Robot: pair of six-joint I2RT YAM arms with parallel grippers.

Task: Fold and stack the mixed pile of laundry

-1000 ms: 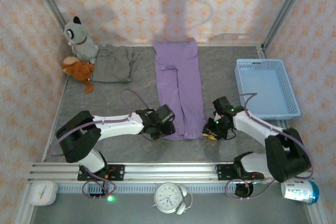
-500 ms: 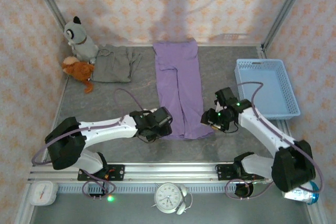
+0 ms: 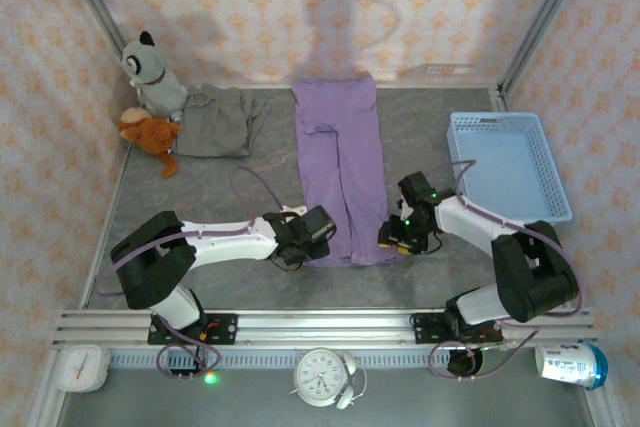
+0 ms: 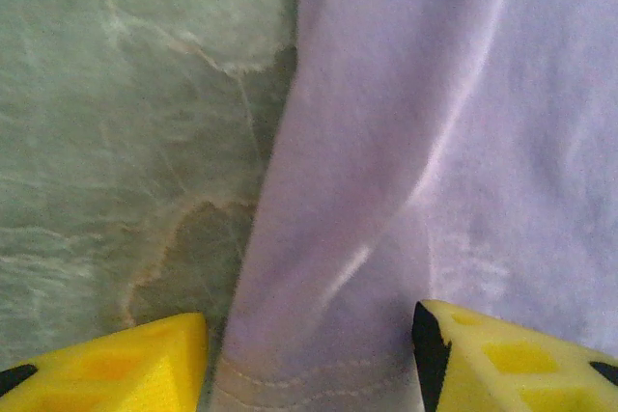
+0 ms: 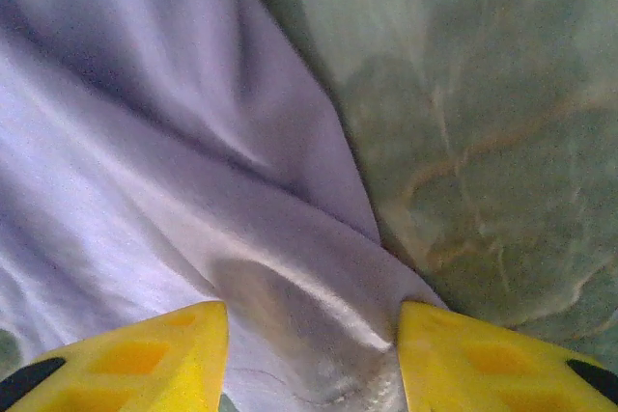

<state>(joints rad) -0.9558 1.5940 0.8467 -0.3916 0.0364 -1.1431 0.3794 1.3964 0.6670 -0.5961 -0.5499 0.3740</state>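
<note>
Near edge of the bench (image 3: 200,192): the left pincer (image 3: 312,245) and the right pincer (image 3: 396,237) sit low at the two near corners of the lavender garment (image 3: 340,162). It lies flat and lengthwise in mid-bench, hem toward the arms. Both pincers stand open, their yellow fingers (image 4: 126,364) astride the stitched hem without pinching it. On the right side the cloth rises in a soft ridge between the fingers (image 5: 145,354). The step in hand appears to be taking hold of the hem for the first fold. It is best done by closing both pincers at equal depth on the hem. They should then lift together and keep the edge taut, so the fold lands square on the far waistband. Far left, the grey garment (image 3: 215,122) lies beside the plush toys (image 3: 150,97), already folded.
</note>
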